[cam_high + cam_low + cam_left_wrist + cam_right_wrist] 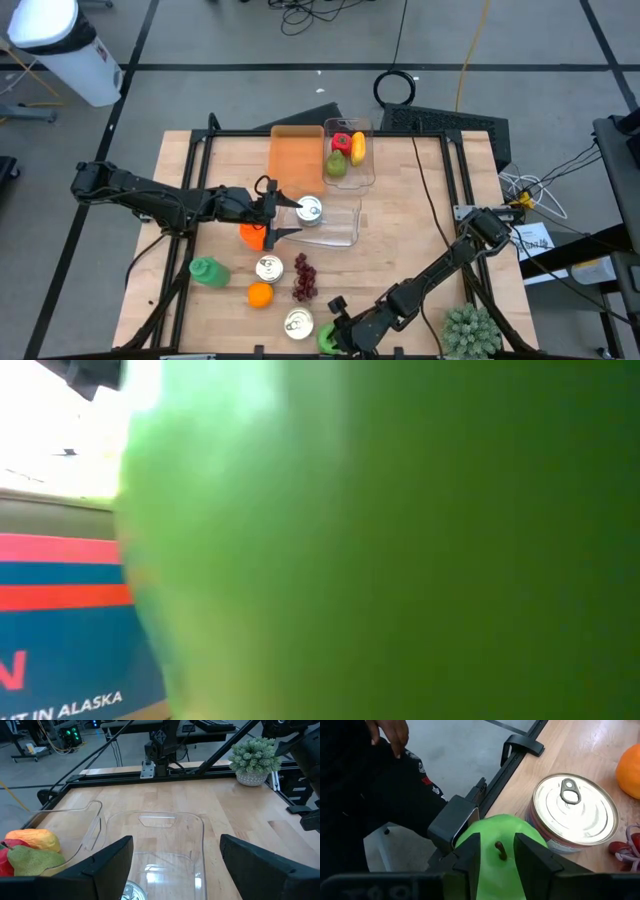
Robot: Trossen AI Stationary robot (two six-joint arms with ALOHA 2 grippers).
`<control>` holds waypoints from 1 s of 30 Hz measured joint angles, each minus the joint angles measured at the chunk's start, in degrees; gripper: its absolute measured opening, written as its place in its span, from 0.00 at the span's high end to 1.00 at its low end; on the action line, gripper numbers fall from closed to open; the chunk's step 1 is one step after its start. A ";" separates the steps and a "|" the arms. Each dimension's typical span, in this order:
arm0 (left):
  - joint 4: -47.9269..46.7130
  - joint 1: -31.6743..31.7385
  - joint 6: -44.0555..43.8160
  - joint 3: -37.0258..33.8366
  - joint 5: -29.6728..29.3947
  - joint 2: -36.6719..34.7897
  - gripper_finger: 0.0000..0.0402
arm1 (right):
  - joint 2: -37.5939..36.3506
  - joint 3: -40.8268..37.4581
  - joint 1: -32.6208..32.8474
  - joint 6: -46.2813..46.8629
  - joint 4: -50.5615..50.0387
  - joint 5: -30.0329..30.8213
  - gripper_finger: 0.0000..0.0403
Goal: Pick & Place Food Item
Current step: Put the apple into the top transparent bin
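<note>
Overhead, the wooden worktop (420, 230) carries 2 clear containers: 1 at 12 o'clock holding a pear, a red piece and a yellow piece, and a clear tray (338, 222) near the centre with a tin can in it. The left pincer (276, 219) sits at the tray's 9 o'clock edge beside that can (310, 210), with an orange item just under the arm. Toward 7 o'clock lie a green bottle-shaped item (207, 271), a second can (268, 267), an orange (260, 295) and red grapes (303, 280). At 6 o'clock the right pincer (333, 332) reaches the worktop's edge, where a green apple (326, 340) lies just beside a third can (298, 322).

At worktop height, the green apple (400, 540) fills nearly the whole picture, with a can's blue and red label (70, 630) at 8 o'clock.

From the left wrist, the left pincer (175, 865) stands wide open and holds nothing, facing the clear tray (160, 840); a potted plant (254, 757) stands at the far edge.

From the right wrist, the right pincer (497, 857) has its fingers (470, 855) on either side of the green apple (495, 832) around the stem, seemingly pressing on it; the can (575, 810) touches or nearly touches the fruit. A person in dark clothing stands beyond the edge.

This looks like the grasp step. Next would be a straight lift clear of the can, then a carry toward the tray.
</note>
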 joint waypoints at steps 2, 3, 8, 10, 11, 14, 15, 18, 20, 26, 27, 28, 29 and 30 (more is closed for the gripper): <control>0.00 0.01 -0.02 0.00 0.00 0.00 0.24 | 0.00 0.00 -0.17 0.27 0.02 -0.02 0.75; 0.00 0.01 -0.01 0.00 0.00 0.00 0.25 | 0.00 0.00 -0.28 0.53 -0.01 -0.02 0.76; 0.00 0.00 0.00 0.00 0.00 0.00 0.24 | 0.00 0.00 -0.39 0.96 -0.02 -0.06 0.84; 0.00 0.00 -0.01 0.00 0.00 0.01 0.23 | 0.00 0.00 -0.39 0.94 -0.07 -0.13 0.87; 0.00 0.00 -0.02 0.00 0.00 0.00 0.23 | 0.00 0.00 -0.39 0.94 -0.07 -0.15 0.89; 0.00 0.01 -0.01 0.00 0.00 0.00 0.21 | 0.00 0.00 -0.41 0.92 -0.49 -0.15 0.94; 0.00 0.00 -0.01 0.00 0.00 0.00 0.20 | 0.00 0.02 -0.42 0.90 -0.72 -0.15 0.96; 0.00 -0.01 -0.02 0.00 0.00 0.00 0.19 | -0.02 0.07 -0.47 0.64 -1.46 -0.15 0.99; 0.00 -0.01 -0.01 0.00 0.00 0.02 0.18 | -0.04 0.07 -0.65 0.48 -1.95 -0.15 0.99; 0.00 0.01 -0.02 0.00 0.00 0.01 0.19 | -0.12 0.09 -0.78 -2.08 -2.57 0.03 0.99; 0.00 0.01 0.00 0.00 0.00 0.00 0.20 | -0.32 0.09 -0.76 -2.80 -2.54 0.32 0.99; 0.00 0.01 -0.02 0.00 0.00 0.02 0.20 | -0.58 0.07 -0.76 -3.38 -2.57 1.43 0.99; 0.00 0.00 -0.01 0.00 0.00 0.00 0.21 | -0.87 0.05 -0.74 -3.54 -2.74 2.26 0.99; 0.00 0.01 -0.02 0.00 0.00 0.00 0.22 | -1.26 0.04 -0.74 -3.78 -2.90 2.92 0.99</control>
